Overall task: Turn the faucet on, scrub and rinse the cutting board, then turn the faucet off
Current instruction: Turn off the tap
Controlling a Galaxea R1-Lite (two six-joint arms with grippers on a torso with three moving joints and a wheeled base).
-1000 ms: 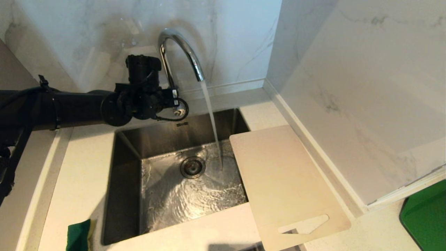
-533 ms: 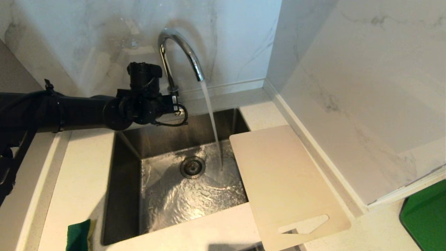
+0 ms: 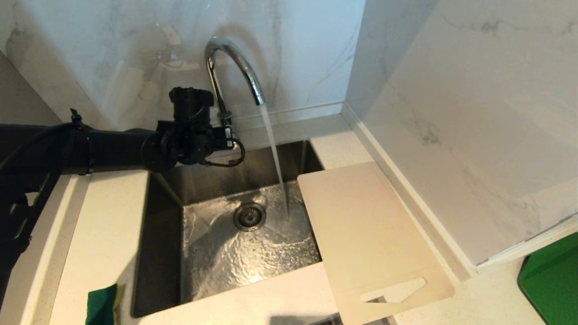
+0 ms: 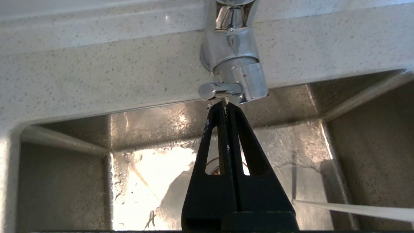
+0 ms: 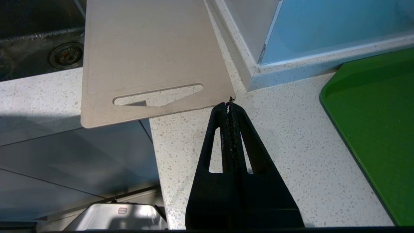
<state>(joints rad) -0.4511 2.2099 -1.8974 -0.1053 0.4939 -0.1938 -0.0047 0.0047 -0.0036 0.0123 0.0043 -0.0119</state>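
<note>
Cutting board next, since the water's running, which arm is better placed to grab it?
Probably the right. The right pincer, shut and empty, hangs just off the cutting board corner by its slot handle. The left pincer, also shut, is across the sink at the faucet lever.

Over the last second the left arm (image 3: 113,149) has slid toward six o'clock and slightly toward three, bringing its gripper (image 4: 225,104) against the faucet (image 3: 235,67) base.

Left gripper (image 4: 225,105): fingers pressed together — arm stretched level.
Right gripper (image 5: 230,105): fingers pressed together — empty.
</note>
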